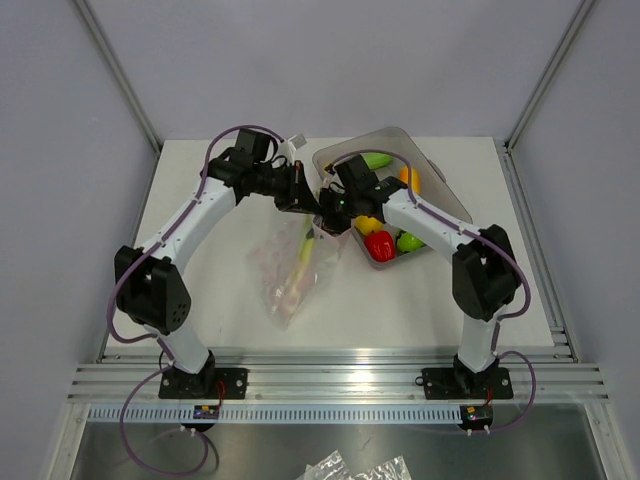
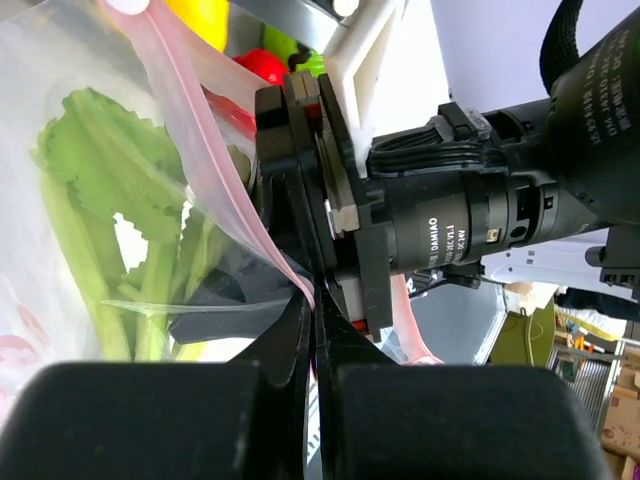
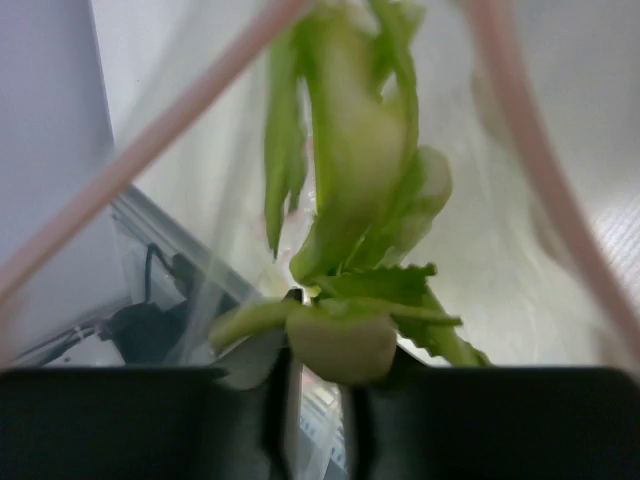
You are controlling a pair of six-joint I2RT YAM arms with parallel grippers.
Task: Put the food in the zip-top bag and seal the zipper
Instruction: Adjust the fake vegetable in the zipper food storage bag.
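My right gripper (image 3: pixel 315 382) pinches the pale base of the leafy green (image 3: pixel 350 200), jaws only narrowly apart around it. The green's long axis runs straight away from the fingertips, leaves leading, into the mouth of the zip-top bag (image 1: pixel 285 275). The two halves of the zipper (image 3: pixel 170 130) pass on either side of it, so the piece is already between them. Just beside, my left gripper (image 2: pixel 318 380) is pressed together on the bag's edge at the pink strip, holding the mouth up. From there the bag slopes down and toward my bases to lie on the counter (image 1: pixel 400 310). I judge the next move is to let go and back out along that same line. The other food (image 1: pixel 379 243) waits in the tray (image 1: pixel 440 185), on my right arm's side.
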